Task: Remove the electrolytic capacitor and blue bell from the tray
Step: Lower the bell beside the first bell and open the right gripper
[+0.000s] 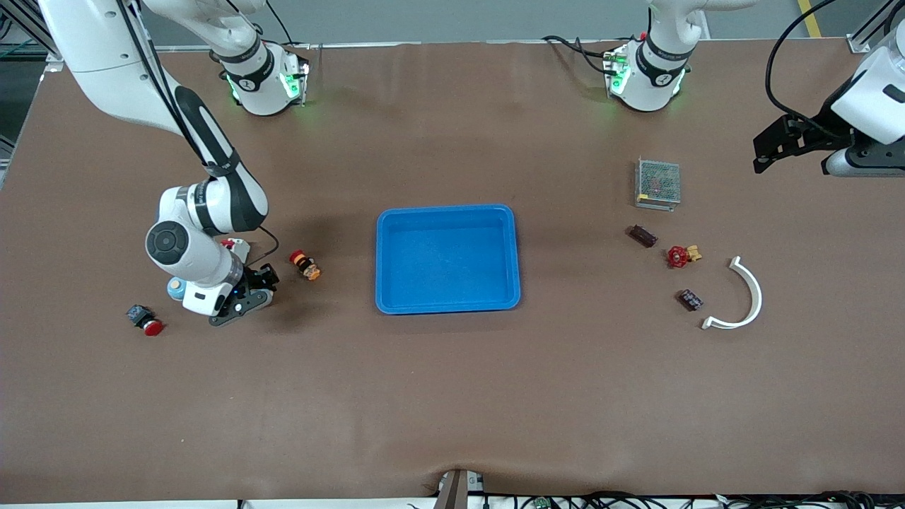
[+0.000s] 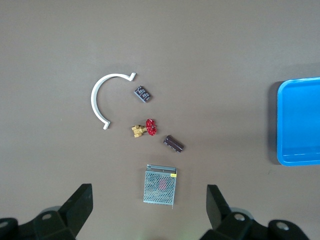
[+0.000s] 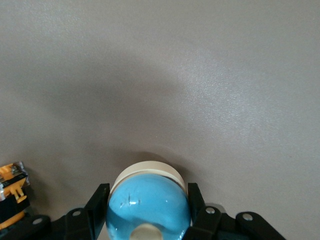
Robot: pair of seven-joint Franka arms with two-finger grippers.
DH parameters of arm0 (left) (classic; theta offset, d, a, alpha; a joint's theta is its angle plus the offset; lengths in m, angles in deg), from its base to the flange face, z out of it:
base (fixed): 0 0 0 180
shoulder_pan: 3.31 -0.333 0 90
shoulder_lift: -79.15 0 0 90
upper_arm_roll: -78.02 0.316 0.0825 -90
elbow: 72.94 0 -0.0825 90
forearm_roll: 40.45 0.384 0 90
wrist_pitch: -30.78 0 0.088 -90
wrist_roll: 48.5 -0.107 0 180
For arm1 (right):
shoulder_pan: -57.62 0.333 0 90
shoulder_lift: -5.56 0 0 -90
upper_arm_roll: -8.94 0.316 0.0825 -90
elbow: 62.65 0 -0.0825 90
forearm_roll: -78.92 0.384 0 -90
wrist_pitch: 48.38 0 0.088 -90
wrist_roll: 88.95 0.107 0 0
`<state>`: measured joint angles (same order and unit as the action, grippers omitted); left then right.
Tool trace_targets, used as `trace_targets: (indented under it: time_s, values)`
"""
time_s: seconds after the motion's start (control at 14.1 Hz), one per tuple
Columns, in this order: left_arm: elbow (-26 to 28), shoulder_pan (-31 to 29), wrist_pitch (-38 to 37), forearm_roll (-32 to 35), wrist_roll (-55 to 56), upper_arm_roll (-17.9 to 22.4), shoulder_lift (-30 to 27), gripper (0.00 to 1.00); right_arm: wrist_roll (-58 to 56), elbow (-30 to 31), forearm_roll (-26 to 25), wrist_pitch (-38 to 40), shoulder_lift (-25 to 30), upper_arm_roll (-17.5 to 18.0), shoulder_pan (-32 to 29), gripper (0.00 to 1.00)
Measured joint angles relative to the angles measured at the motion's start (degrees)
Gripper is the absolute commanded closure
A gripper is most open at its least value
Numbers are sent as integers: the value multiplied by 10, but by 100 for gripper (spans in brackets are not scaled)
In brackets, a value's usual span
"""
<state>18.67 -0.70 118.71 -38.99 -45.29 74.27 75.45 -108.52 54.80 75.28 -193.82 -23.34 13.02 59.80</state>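
The bell (image 3: 146,205), a blue dome on a cream base, stands on the table at the right arm's end. My right gripper (image 3: 147,189) is shut on it, one finger on each side. In the front view only an edge of the bell (image 1: 175,288) shows beside the right gripper (image 1: 187,291). A dark brown oblong part, apparently the capacitor (image 1: 642,235) (image 2: 173,143), lies toward the left arm's end. My left gripper (image 1: 763,154) (image 2: 148,205) hangs open and holds nothing, high over that end of the table.
A blue tray (image 1: 447,210) sits mid-table. Around the capacitor lie a metal mesh box (image 1: 657,183), a red-handled valve (image 1: 680,256), a small dark block (image 1: 690,300) and a white curved piece (image 1: 749,297). A red button part (image 1: 146,319) and an orange part (image 1: 305,265) flank the right gripper.
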Motion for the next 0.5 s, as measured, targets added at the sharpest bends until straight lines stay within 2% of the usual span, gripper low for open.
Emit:
trace_targets:
  time_s: [0.5]
  values:
    - [0,0,0,0,0,2,2,0,0,1,0,-20,-15,2,0,48]
